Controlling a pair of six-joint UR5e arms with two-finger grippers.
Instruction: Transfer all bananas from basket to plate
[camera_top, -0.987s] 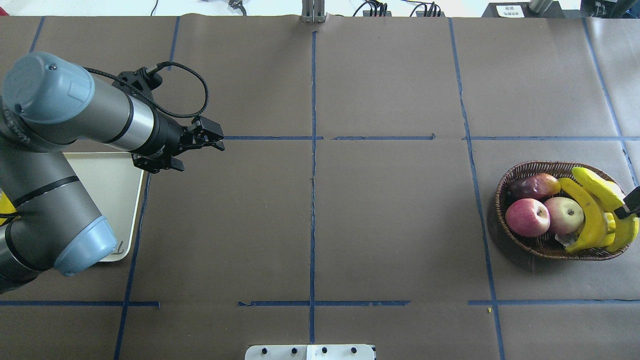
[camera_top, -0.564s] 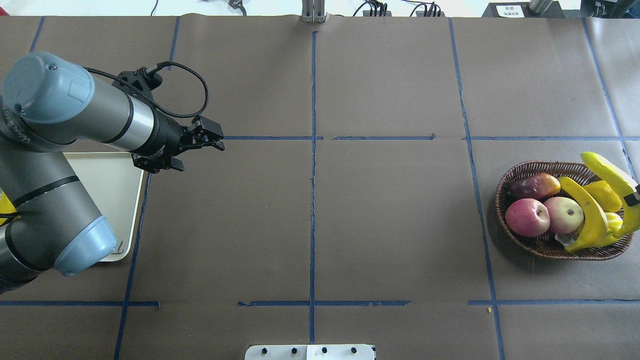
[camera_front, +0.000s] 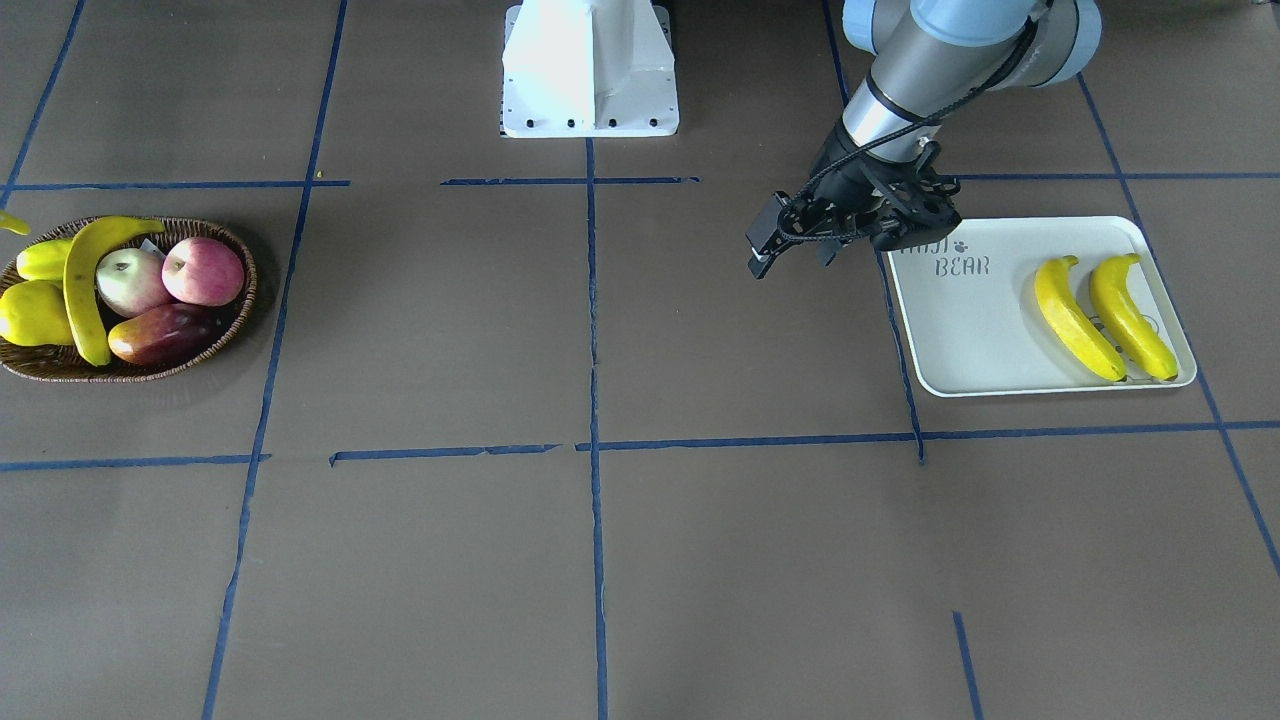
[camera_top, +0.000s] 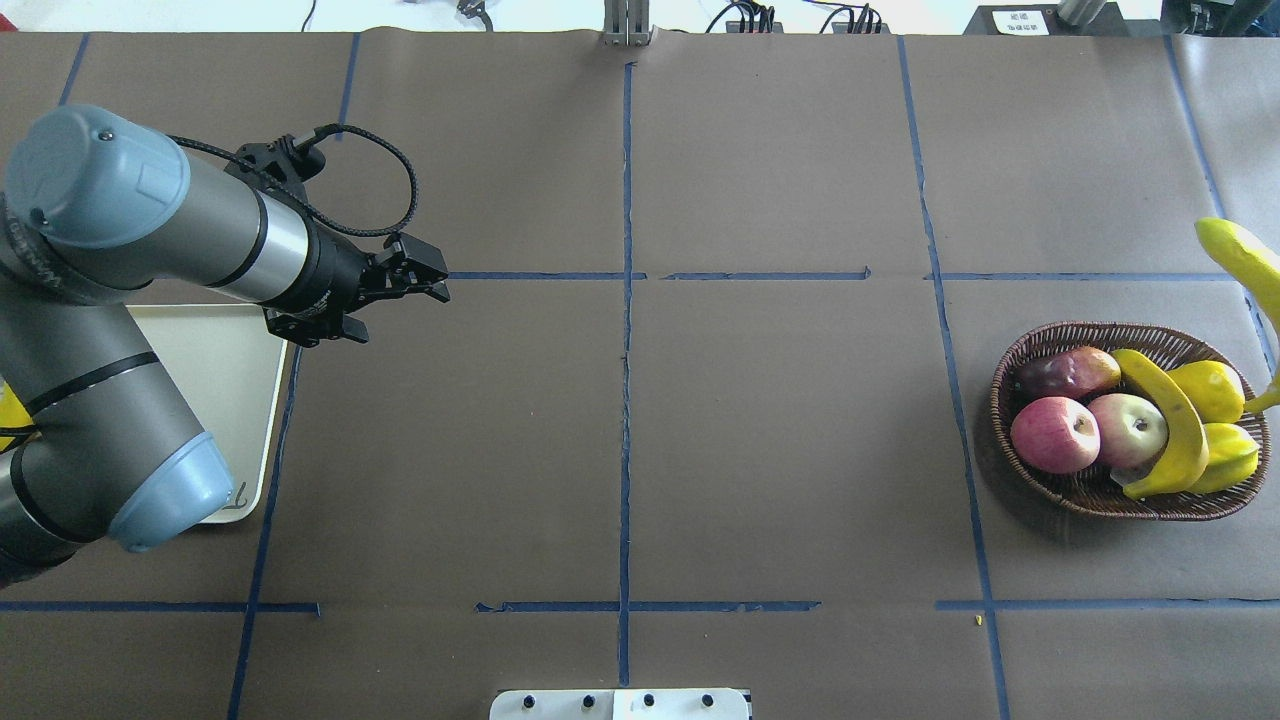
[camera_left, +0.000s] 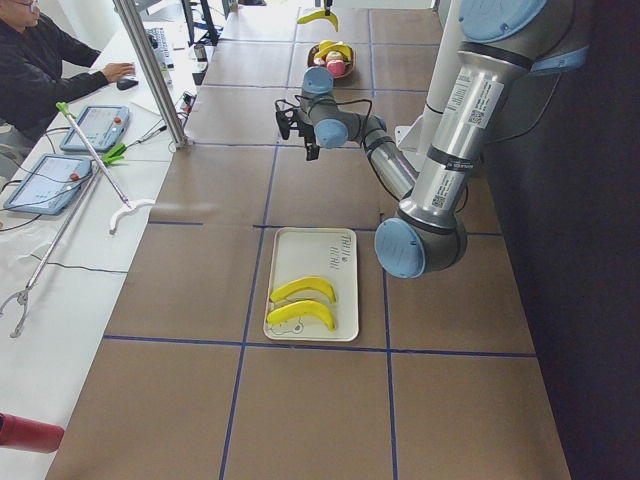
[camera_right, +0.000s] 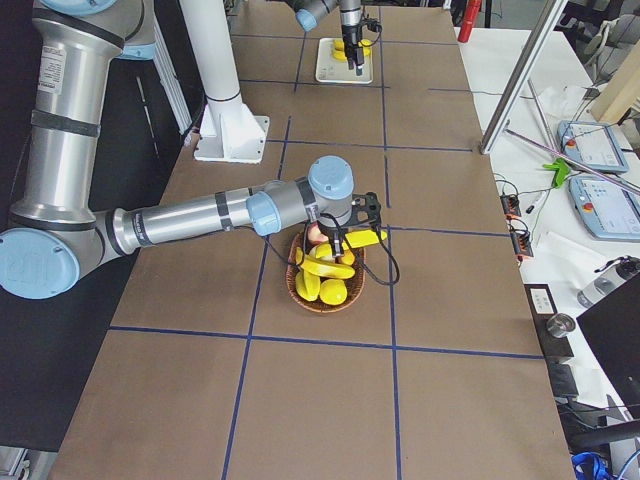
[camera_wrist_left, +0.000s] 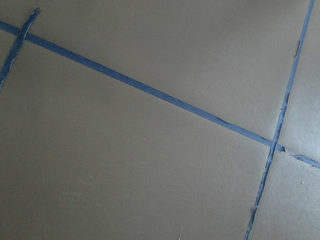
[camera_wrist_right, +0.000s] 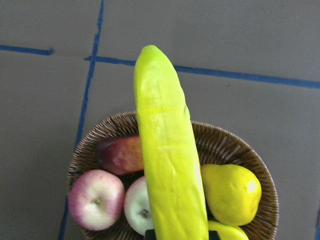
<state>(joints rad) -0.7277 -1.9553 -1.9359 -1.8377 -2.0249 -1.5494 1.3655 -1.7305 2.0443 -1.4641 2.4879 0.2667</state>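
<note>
Right pincer clamped on long curved yellow banana, high over brown wicker basket; left pincer apart beside pale rectangular tray reading "BEAR".

Lettering on the plate
"BEAR" with a paw print stands in one corner of the plate; the word above it is partly covered.

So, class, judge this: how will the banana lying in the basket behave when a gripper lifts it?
Probably stiff: the lifted banana juts out unsupported without sagging. The basket banana lies against the pale apple, so lifting it may nudge that fruit. Its curve makes rolling unlikely.
</note>
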